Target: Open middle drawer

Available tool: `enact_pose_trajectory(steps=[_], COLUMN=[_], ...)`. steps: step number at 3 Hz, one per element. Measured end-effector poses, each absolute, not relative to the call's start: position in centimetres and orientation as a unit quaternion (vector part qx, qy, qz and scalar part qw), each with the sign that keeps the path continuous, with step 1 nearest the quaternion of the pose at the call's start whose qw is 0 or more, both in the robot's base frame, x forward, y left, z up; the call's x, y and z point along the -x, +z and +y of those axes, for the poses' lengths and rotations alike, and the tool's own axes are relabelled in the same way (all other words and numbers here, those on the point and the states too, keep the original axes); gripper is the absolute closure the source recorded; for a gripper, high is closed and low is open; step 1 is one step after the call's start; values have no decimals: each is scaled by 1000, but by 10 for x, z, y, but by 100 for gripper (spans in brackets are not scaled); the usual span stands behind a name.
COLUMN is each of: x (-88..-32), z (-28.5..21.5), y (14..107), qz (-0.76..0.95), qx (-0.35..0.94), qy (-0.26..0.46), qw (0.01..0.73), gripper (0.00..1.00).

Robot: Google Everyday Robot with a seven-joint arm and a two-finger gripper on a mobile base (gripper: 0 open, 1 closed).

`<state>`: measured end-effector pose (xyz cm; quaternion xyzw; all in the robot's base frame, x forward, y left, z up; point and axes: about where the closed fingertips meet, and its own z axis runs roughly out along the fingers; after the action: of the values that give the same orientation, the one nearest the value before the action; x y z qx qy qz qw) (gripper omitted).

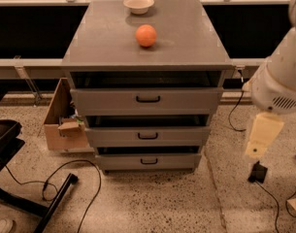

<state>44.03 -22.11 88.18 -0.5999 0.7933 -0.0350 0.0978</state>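
Well right of middle drawer [119, 137], hand [260, 136]; bowl [139, 4], orange [146, 35] atop cabinet [191, 40].

A: Floor?
B: Speckled terrazzo floor [152, 208], warm dim light.
A: Furniture?
B: Grey cabinet [89, 47] centre, open cardboard box [57, 130] touching its left side, black stand base [21, 200] lower left.
A: Behind?
B: Dark panels [26, 33] above a pale ledge [31, 67].
A: Gripper?
B: Gripper [258, 142] hangs right of cabinet, above floor.

An orange [146, 35] and a white bowl [139, 4] sit apart on the cabinet top [191, 42]. A cardboard box [57, 130] stands at its left; cables [87, 166] cross the floor [157, 203]. The gripper [259, 136] hangs right of the cabinet.
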Motion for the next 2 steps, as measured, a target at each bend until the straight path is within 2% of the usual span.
enact_pose_trajectory(steps=[1, 2], x=[-457, -486], z=[-218, -205], y=[823, 761], qz=[805, 814], qx=[585, 566], qy=[-48, -71], qw=[86, 111], gripper=[0, 0])
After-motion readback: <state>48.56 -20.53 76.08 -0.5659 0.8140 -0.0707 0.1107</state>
